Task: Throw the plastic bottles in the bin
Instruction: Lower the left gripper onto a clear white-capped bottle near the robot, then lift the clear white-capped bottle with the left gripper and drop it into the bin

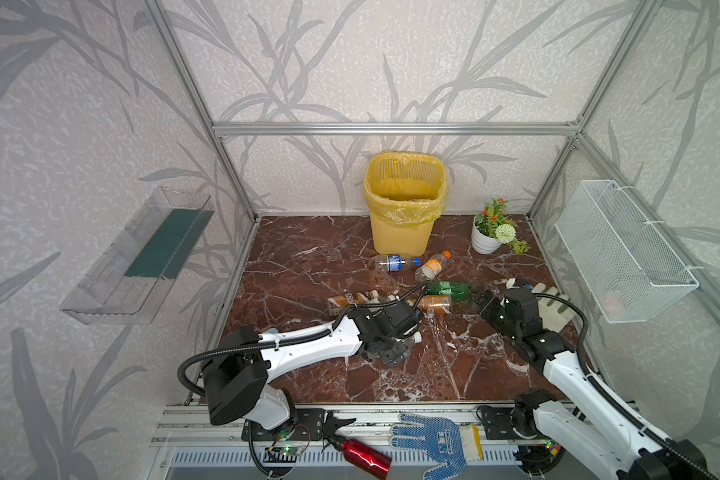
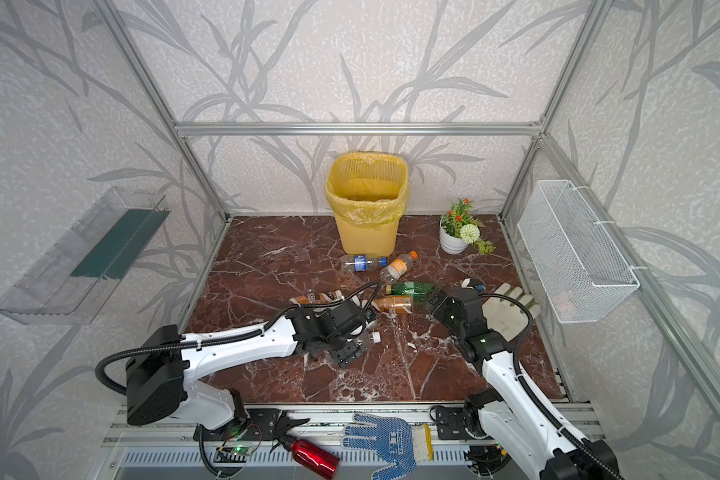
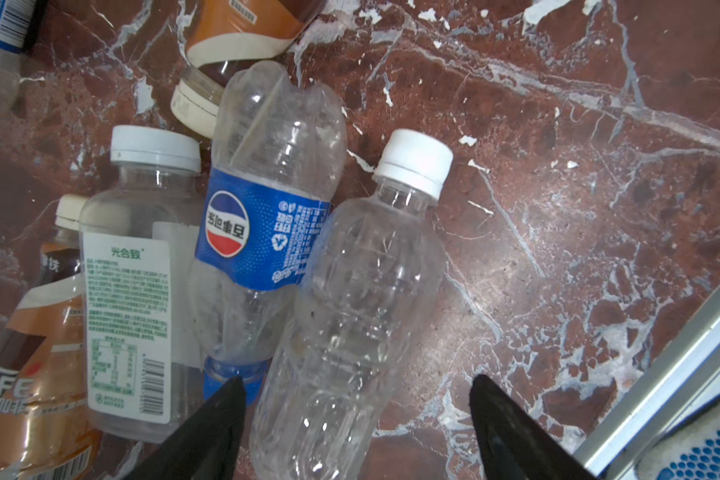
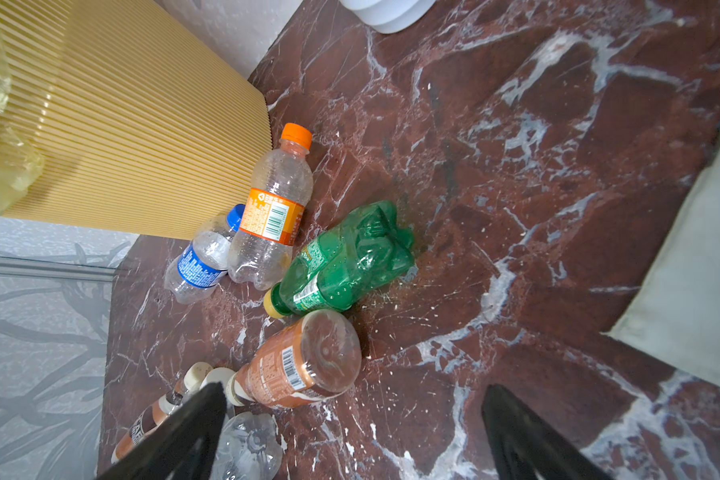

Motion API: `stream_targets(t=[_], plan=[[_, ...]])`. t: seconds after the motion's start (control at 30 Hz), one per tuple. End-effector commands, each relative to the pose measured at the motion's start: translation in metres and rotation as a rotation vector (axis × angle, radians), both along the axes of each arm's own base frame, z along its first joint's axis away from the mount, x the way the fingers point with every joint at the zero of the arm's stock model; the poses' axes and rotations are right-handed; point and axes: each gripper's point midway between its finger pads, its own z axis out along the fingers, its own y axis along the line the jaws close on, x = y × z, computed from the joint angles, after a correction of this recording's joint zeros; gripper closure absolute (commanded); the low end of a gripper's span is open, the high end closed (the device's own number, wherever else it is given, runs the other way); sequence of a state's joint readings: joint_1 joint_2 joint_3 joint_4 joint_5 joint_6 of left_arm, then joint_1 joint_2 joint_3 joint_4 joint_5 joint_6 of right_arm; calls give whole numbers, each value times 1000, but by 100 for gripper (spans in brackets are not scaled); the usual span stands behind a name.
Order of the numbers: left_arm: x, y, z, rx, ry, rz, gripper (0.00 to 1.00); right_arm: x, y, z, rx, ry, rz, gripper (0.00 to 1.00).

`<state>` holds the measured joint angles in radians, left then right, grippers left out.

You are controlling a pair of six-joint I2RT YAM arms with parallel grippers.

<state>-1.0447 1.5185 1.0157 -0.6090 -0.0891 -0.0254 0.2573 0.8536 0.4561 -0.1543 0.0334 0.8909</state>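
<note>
While our left gripper (image 3: 358, 377) hangs with jaws apart, 1 clear white-capped bottle (image 3: 362, 291) lies between its fingers (image 3: 221, 424), against 1 Pepsi bottle (image 3: 262, 224). Right gripper (image 4: 354, 385), jaws wide, empty: 1 brown bottle (image 4: 300, 361) and 1 green bottle (image 4: 341, 257) just ahead, 1 orange-capped bottle (image 4: 275, 208) beyond, by our 1 bin (image 1: 400, 232).

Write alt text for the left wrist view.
A clear white-capped bottle lies on the red marble tabletop, framed by the open left end effector. Beside it lie a crushed Pepsi bottle, a white-labelled bottle and brown coffee bottles.
</note>
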Motion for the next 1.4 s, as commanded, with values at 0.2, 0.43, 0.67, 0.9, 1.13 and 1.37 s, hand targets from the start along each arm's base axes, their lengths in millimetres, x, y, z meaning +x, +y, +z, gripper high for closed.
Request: stream_targets(t=[0.2, 0.43, 0.67, 0.9, 1.13, 1.37], plan=[[-9, -1, -20, 109, 81, -46, 21, -3, -12, -3, -13, -1, -32, 2], [-15, -3, -33, 145, 139, -57, 21, -1, -12, -7, -8, 5, -34, 2], [-23, -21, -44, 135, 205, -83, 26, 0, -13, -7, -2, 7, -36, 2], [-27, -26, -52, 139, 241, -92, 35, 1, -15, -9, -2, 9, -36, 2], [-7, -47, 11, -50, 98, -64, 52, 4, -16, -7, 7, 0, -41, 2], [65, 2, 247, -414, -572, 66, 52, 9, -19, 3, -3, -35, -36, 2]])
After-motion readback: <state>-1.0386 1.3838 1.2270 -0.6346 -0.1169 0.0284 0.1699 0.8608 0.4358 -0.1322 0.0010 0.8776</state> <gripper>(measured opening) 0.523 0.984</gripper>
